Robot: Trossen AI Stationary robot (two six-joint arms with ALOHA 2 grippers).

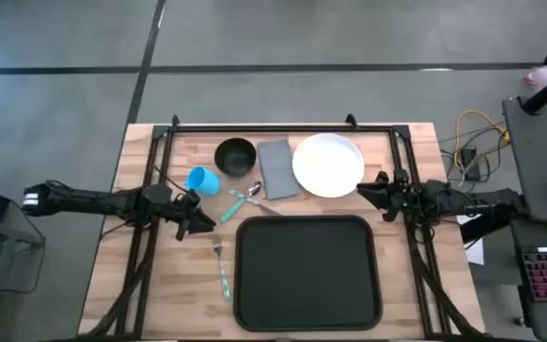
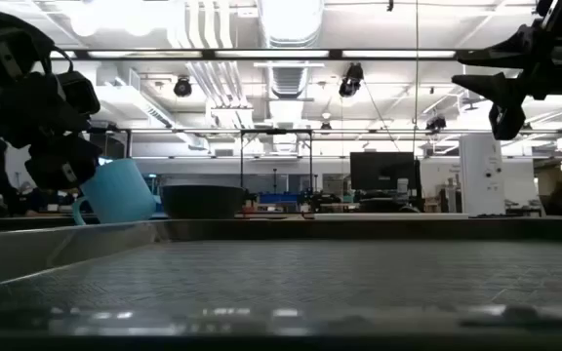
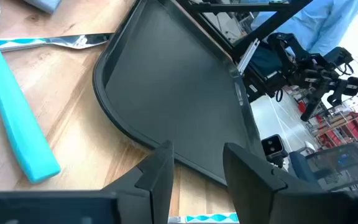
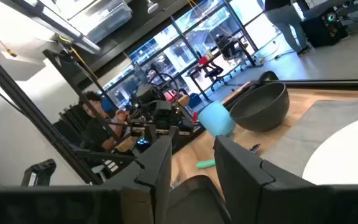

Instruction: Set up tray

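The black tray (image 1: 307, 274) lies flat on the wooden table, near its front edge; it also shows in the left wrist view (image 3: 166, 87) and fills the low view's foreground (image 2: 291, 273). My left gripper (image 1: 198, 220) hovers open just left of the tray's far left corner, its fingers (image 3: 163, 171) apart with nothing between them. My right gripper (image 1: 368, 187) is open above the table by the right rim of the white plate (image 1: 329, 164), nothing between its fingers (image 4: 157, 165). In the low view it hangs high (image 2: 503, 88).
Along the far side sit a black bowl (image 1: 235, 156), a blue cup (image 1: 203, 180), a grey napkin (image 1: 276, 168) and the plate. Teal-handled cutlery (image 1: 245, 197) lies between cup and tray, and a fork (image 1: 221, 266) lies left of the tray. A dark frame (image 1: 283, 125) borders the table.
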